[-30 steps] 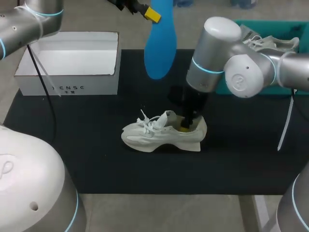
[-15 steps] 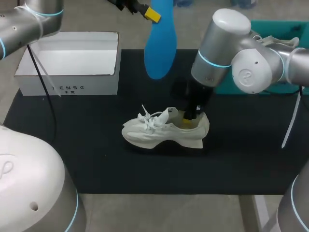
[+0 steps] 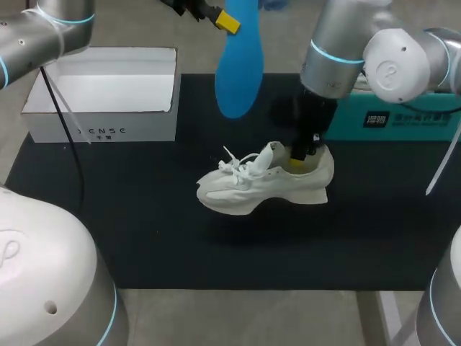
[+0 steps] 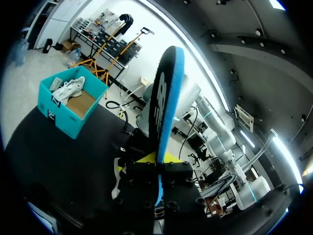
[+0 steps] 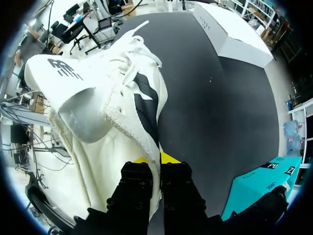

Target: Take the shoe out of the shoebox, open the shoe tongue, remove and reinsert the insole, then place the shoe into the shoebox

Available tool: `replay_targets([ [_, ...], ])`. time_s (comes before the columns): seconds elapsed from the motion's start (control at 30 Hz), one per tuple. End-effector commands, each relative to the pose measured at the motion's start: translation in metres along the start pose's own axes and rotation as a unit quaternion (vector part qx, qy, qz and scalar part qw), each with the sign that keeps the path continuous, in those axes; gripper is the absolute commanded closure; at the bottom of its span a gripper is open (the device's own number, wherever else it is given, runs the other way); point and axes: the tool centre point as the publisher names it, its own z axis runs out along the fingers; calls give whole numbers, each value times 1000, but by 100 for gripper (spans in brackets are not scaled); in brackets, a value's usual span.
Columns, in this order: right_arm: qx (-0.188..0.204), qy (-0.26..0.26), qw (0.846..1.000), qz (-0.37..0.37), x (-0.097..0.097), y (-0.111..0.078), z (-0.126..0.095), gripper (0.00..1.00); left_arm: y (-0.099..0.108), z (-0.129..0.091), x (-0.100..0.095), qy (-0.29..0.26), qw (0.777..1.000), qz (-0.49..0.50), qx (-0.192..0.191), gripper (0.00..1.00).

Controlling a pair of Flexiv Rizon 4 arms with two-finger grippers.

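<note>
Presently, item by item.

- Right gripper [image 3: 301, 153]: pressed together on the heel collar of the shoe [image 3: 263, 184], one finger inside the opening, one outside. The shoe hangs under it, apparently clear of the mat [image 3: 144, 231].
- Shoe: white, laces loose, tongue raised. Its long axis runs away from the right gripper toward the left arm's side, heel at the fingers, toe furthest off. The opening faces up, just ahead of the fingers.
- Left gripper [image 3: 223, 19]: pinching the blue insole [image 3: 238, 65] by its narrower middle. The insole hangs from the fingers, long axis near upright, broad end down.
- Governing relation: the shoe's opening lies below the left gripper and off toward the right arm, apart from the insole's lower end. The insole stands roughly crosswise to the shoe's length, so reinsertion would likely need it tipped toe-first along that axis. The left arm carries it; the right steadies the shoe.
- Shoebox [image 3: 101, 130]: white, open, beside the left arm, well apart from the shoe.
- Teal box [image 3: 389, 119]: behind the right arm.
</note>
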Motion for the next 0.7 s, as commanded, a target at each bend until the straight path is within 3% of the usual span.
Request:
replay_targets([
  [0.03,2,11,1000,0,-7,3,2,100,1,0,1,-1,1000,0,0,100],
  [0.37,2,11,1000,0,-7,3,2,100,1,0,1,-1,1000,0,0,100],
  [0.4,-12,-3,998,63,-4,-2,1,100,1,0,1,-1,1000,0,0,100],
  [0.47,-77,-67,980,171,7,-9,-6,100,1,0,1,-1,1000,0,0,100],
  [0.53,-60,-91,969,222,20,-11,-6,100,1,0,1,-1,1000,0,0,100],
  [0.57,-84,-121,954,260,30,-13,-7,100,1,0,1,-1,1000,0,0,100],
  [0.6,-88,-127,951,269,34,-14,-7,100,1,0,1,-1,1000,0,0,100],
  [0.67,-55,-144,931,330,45,-16,-2,100,1,0,1,-1,1000,0,0,100],
  [0.7,-66,-143,928,338,48,-16,0,100,1,0,1,-1,1000,0,0,100],
])
